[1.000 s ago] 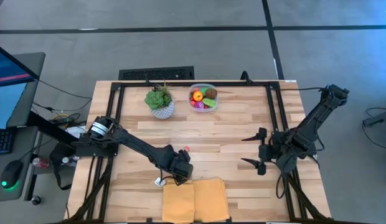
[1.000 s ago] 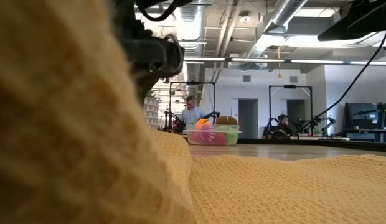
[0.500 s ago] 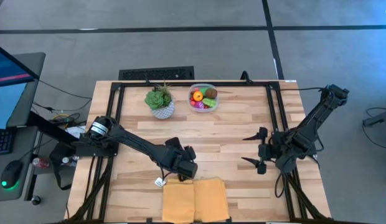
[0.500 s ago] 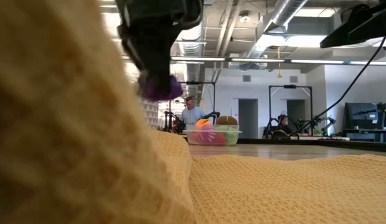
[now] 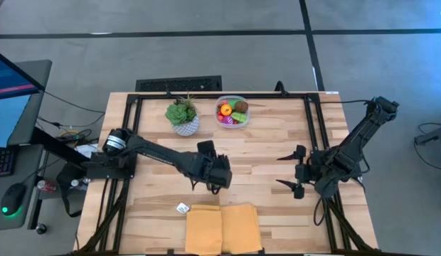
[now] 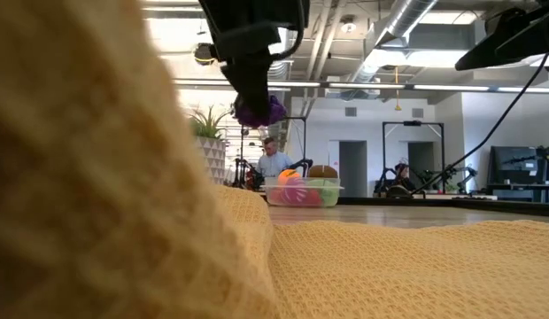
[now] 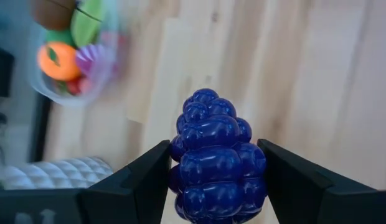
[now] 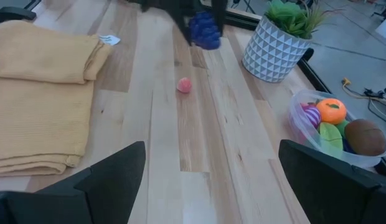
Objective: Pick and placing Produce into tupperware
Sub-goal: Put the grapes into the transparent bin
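Note:
My left gripper (image 5: pixel 219 178) hangs over the middle of the table, shut on a dark purple bunch of grapes (image 7: pixel 215 158), which the low view shows under the fingers (image 6: pixel 259 111). The clear tupperware (image 5: pixel 232 112) stands at the far edge and holds several pieces of produce: orange, green, brown and pink-purple. One small pink piece (image 8: pixel 184 85) lies on the wood near the held grapes. My right gripper (image 5: pixel 295 171) waits open at the table's right, holding nothing. My left gripper pinches the grape bunch by its two opposite sides (image 7: pixel 180 168) between its two fingers (image 7: pixel 140 180). The fingers slant downward from the table's left and near side. The bunch is lifted clear of the table, its narrow end pointing away from the wrist.
A leafy plant in a white patterned pot (image 5: pixel 183 117) stands left of the tupperware. A folded yellow cloth (image 5: pixel 222 227) lies at the near edge, with a small white tag (image 5: pixel 182 208) beside it. Bare wood (image 5: pixel 263 153) lies between the gripper and the container.
My left gripper has risen from beside the yellow cloth and gone toward the far edge and the tupperware, rolling its wrist as it went. The grape bunch has gone up with it, clear of the table.

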